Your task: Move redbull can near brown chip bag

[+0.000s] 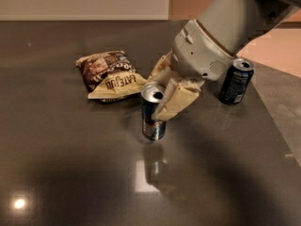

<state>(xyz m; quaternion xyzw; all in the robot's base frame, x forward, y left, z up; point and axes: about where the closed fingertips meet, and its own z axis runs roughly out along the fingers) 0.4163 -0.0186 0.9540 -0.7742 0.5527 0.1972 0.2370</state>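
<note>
The redbull can (153, 113) stands upright just beside the brown chip bag (110, 74), off the bag's corner nearest the camera and not touching it. You cannot tell whether its base rests on the surface (70, 173) or hangs just above it; the reflection below it leaves this unclear.

The gripper (158, 100) is at the can, on the side away from the bag, with its jaws clenched on the can's upper part near the silver top.

Judged from this position, the can is already near the bag. The remaining hazards lie in the release.

1. Tipping. The can is slim and tall and is held high. If you release it while it is off the surface or tilted, it will likely topple toward the bag or roll away from it.
2. Dragging. If a jaw catches the rim as you withdraw, it may pull the can over.
3. Bag contact. The jaw on the bag's side sits close to the bag's edge; opening wide may push the bag.
4. Side collision. A dark blue can (236, 81) stands well apart from the bag, beyond the arm. A sideways retreat may strike it.
</note>
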